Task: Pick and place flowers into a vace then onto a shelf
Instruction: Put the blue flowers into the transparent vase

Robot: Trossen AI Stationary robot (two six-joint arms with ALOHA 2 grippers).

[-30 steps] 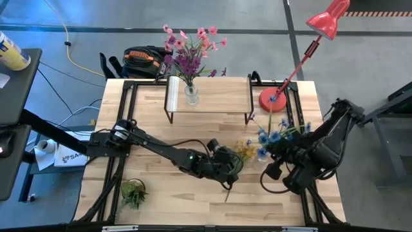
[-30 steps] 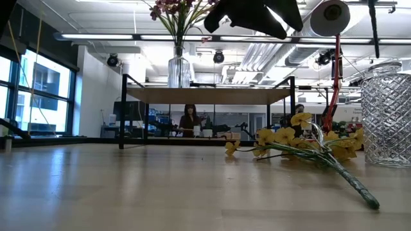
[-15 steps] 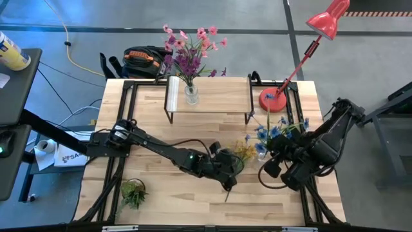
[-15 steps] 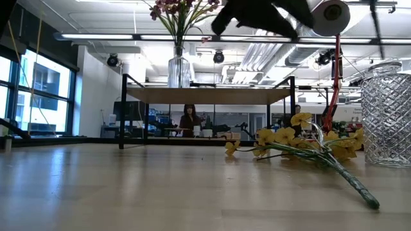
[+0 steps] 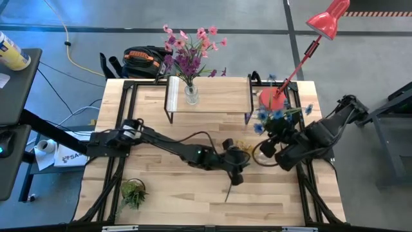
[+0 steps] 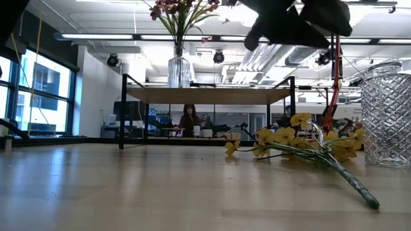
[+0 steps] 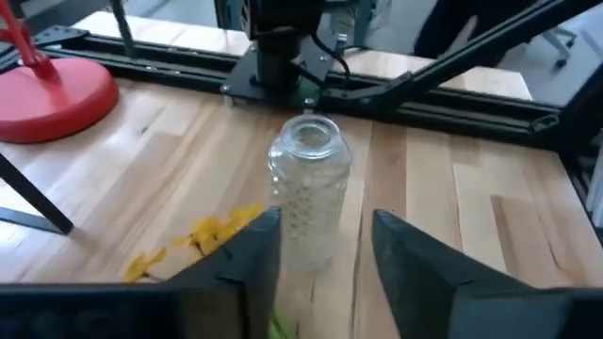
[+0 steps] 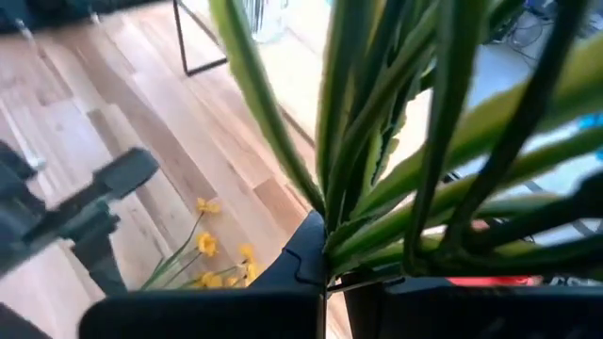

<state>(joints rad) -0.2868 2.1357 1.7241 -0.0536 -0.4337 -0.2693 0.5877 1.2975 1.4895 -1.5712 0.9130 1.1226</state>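
The blue flowers point(image 5: 273, 116) are lifted over the table's right side, with my right gripper point(image 8: 330, 273) shut on their stems. The yellow flowers point(image 5: 244, 149) lie flat on the table, stem point(image 6: 350, 179) toward the near edge. Just right of them stands an empty clear glass vase point(image 7: 309, 188). My left gripper point(image 7: 320, 254) hovers open in front of it, above the yellow flowers, a finger toward each side. I cannot tell if it touches the vase. On the shelf point(image 5: 209, 96) at the far edge, another vase point(image 5: 191, 93) holds the pink and purple flowers point(image 5: 190, 51). My right gripper pinches the bundle of green stems point(image 8: 325, 247) of the blue flowers between its two fingers. The fingers lie across the stems. The bunch is lifted clear of the table, its blossoms point(image 5: 277, 115) toward the far edge.
A red desk lamp stands on its round base point(image 5: 270, 100) at the far right, beside the shelf. A small green plant tuft point(image 5: 133, 192) lies near the front left corner. Black frame rails point(image 5: 122, 116) run along the table's sides.
My left gripper has moved toward the table's right edge, closer to the glass vase. My right gripper has carried the blue flowers toward the far edge and a little toward the left, still clear of the table. The yellow flowers have stayed where they lay.
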